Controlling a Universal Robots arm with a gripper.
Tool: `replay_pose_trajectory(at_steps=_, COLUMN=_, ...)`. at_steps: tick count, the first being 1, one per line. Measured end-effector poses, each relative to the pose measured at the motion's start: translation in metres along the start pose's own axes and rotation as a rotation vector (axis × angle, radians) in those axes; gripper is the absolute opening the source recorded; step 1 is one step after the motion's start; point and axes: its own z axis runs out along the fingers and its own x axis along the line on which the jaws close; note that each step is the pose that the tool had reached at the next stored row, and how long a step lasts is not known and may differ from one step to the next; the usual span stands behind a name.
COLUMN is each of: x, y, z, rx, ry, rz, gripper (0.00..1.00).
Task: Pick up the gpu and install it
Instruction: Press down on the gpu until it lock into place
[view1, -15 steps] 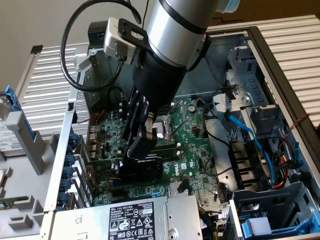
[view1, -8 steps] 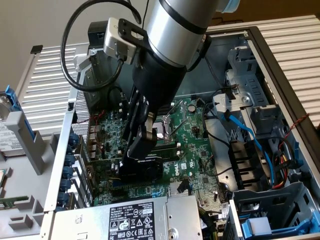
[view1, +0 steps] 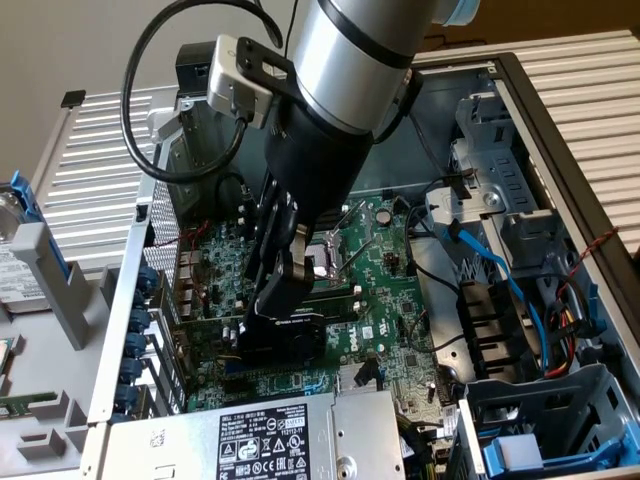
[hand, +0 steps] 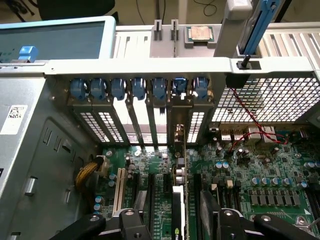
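While the open computer case (view1: 560, 130) lies on its side with its grey metal walls framing everything, the robot arm (view1: 350, 60) reaches down into it from above, its silver barrel and black wrist hanging over the middle of the large green motherboard (view1: 390, 290). In the exterior view a grey power supply (view1: 250, 440) with a white label sits along the near edge of the case, and a drive bay with blue and black cables (view1: 520, 300) fills the exterior view's right. The row of expansion slot covers with blue clips (hand: 135, 89) runs along the rear wall of the case, seen face-on from the wrist. The gripper (view1: 285, 285) is down at the board, and the gpu (view1: 285, 335), a small card with a black shroud, stands on edge right below it, in the slot area of the motherboard near the rear wall. From the wrist the card appears as a thin upright edge (hand: 179, 205) running toward one of the slot covers, between the two black fingers (hand: 127, 227) at either side of it. The jaws stand wide, one on each side of the card; whether the pads actually press against it cannot be told. A red wire (hand: 250, 117) loops across the perforated rear panel beside the slot covers.
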Motion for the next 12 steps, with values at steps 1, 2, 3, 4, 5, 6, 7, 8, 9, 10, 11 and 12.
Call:
replay_pose_trajectory(at_steps=1, x=0.0, y=0.0, z=0.0, rx=0.0, ry=0.0001, rz=0.0, gripper=0.54)
replay_pose_trajectory(at_steps=2, x=0.0, y=0.0, z=0.0, rx=0.0, ry=0.0, rz=0.0, gripper=0.54)
replay_pose_trajectory(at_steps=3, x=0.0, y=0.0, z=0.0, rx=0.0, ry=0.0, rz=0.0, gripper=0.54)
replay_pose_trajectory(at_steps=4, x=0.0, y=0.0, z=0.0, rx=0.0, ry=0.0001, rz=0.0, gripper=0.54)
replay_pose_trajectory(at_steps=5, x=0.0, y=0.0, z=0.0, rx=0.0, ry=0.0, rz=0.0, gripper=0.54)
replay_pose_trajectory(at_steps=6, x=0.0, y=0.0, z=0.0, rx=0.0, ry=0.0, rz=0.0, gripper=0.54)
replay_pose_trajectory(at_steps=7, x=0.0, y=0.0, z=0.0, rx=0.0, ry=0.0, rz=0.0, gripper=0.54)
replay_pose_trajectory(at_steps=8, x=0.0, y=0.0, z=0.0, rx=0.0, ry=0.0, rz=0.0, gripper=0.52)
replay_pose_trajectory(at_steps=9, x=0.0, y=0.0, z=0.0, rx=0.0, ry=0.0, rz=0.0, gripper=0.45)
replay_pose_trajectory(at_steps=10, x=0.0, y=0.0, z=0.0, rx=0.0, ry=0.0, rz=0.0, gripper=0.39)
replay_pose_trajectory(at_steps=11, x=0.0, y=0.0, z=0.0, rx=0.0, ry=0.0004, rz=-0.001, gripper=0.39)
replay_pose_trajectory(at_steps=12, x=0.0, y=0.0, z=0.0, rx=0.0001, ry=0.0017, rz=-0.003, gripper=0.33)
